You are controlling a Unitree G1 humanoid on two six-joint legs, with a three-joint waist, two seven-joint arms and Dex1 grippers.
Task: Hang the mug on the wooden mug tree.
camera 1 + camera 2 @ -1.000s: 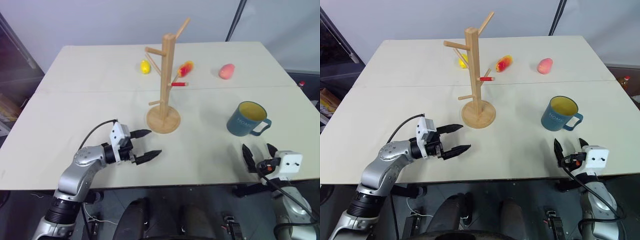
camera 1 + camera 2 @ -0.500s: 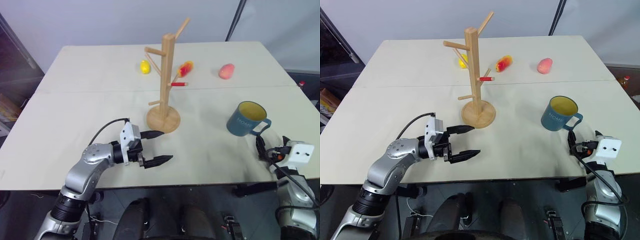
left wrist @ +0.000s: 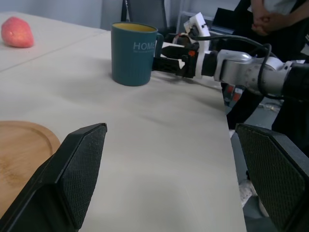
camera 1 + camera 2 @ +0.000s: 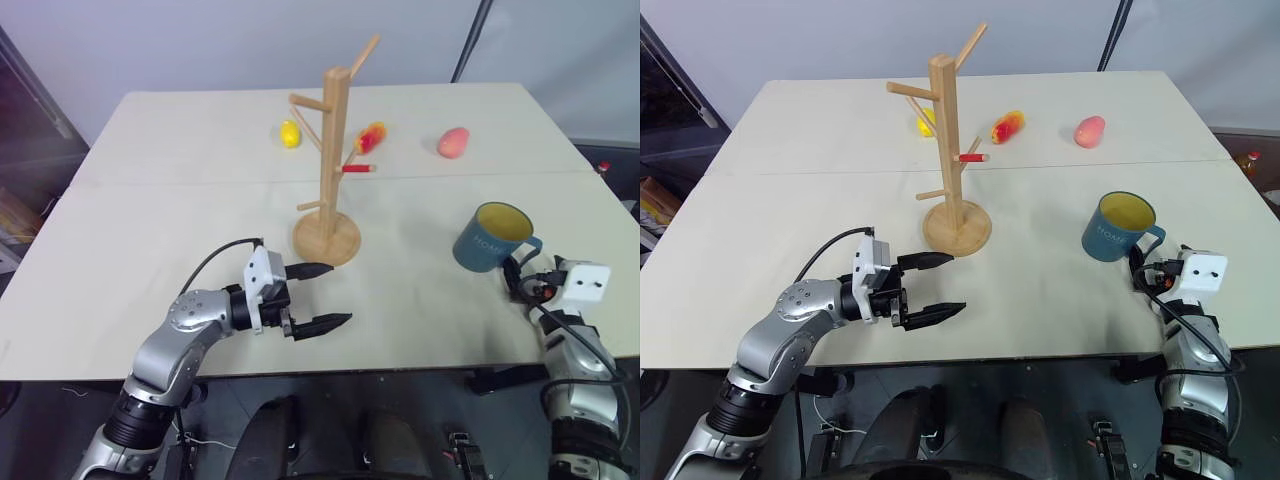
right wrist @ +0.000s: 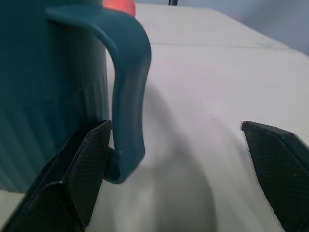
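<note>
The right gripper [image 4: 1147, 272] is at the handle of the mug [image 4: 1118, 227]. Its fingers stand apart: one finger [image 5: 82, 169] is near the loop, between the handle and the mug wall, the other finger [image 5: 280, 164] is well out to the side over bare table, so nothing is clamped yet. The left gripper [image 4: 312, 296] has also its fingers spread and holds nothing; it hovers over the table [image 4: 180, 200] at about 7 o'clock from the base of the wooden mug tree [image 4: 333, 160].

The mug stands upright at about 3 o'clock from the tree, well apart from it, with the handle turned toward the near right edge of the table. I judge it stiff, glazed and rather slippery, moderately heavy for two thin fingers, and it can chip if it drops. The handle is the natural place to take hold, but then the loop must stay free enough to slide over a peg.

The mug looks empty; I see only its yellow inside. Behind the tree lie a yellow fruit [image 4: 290, 133], a red-yellow fruit [image 4: 371, 137] and a pink fruit [image 4: 453, 142].
</note>
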